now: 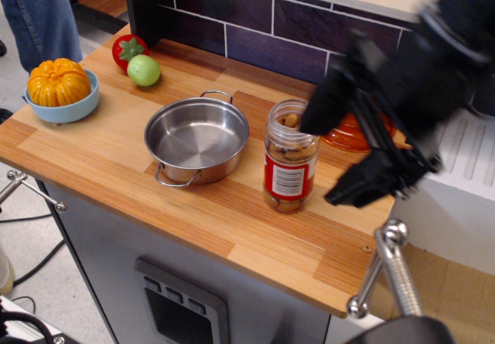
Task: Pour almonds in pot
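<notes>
1. The almonds sit in a clear jar with a red and white label. The jar stands upright on the desk, its long axis vertical and no lid on it.
2. The pot is empty and stands just beside the jar, on the jar's left in the picture.
3. The gripper is on the opposite side of the jar. Its jaws are spread open and hold nothing; the upper one is near the jar's rim, the lower one is lower and apart.
4. The jar probably must be grasped from this side and tilted toward the pot.
5. Behind stand an orange lid, a tiled wall, and a bowl far left.
</notes>
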`<action>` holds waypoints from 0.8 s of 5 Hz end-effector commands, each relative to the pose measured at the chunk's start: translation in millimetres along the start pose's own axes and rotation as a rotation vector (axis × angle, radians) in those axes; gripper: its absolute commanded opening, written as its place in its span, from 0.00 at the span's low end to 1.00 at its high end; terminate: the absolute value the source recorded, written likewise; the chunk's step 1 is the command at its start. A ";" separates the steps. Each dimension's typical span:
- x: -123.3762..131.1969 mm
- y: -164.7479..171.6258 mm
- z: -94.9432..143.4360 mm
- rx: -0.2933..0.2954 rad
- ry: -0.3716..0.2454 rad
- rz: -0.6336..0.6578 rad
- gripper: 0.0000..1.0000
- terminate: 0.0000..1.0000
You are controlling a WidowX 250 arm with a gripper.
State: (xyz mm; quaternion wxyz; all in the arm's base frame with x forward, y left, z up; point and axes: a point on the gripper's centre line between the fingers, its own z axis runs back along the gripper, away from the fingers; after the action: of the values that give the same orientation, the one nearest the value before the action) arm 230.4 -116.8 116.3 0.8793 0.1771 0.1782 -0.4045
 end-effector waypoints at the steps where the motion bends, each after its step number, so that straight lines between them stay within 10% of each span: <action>1: 41.8 -17.9 -3.2 0.169 0.168 -0.295 1.00 0.00; 4: 55.2 0.9 -42.3 0.298 0.506 -0.479 1.00 0.00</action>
State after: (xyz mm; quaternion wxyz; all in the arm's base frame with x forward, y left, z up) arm 266.9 -132.7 46.8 0.6433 0.3561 0.3824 -0.5596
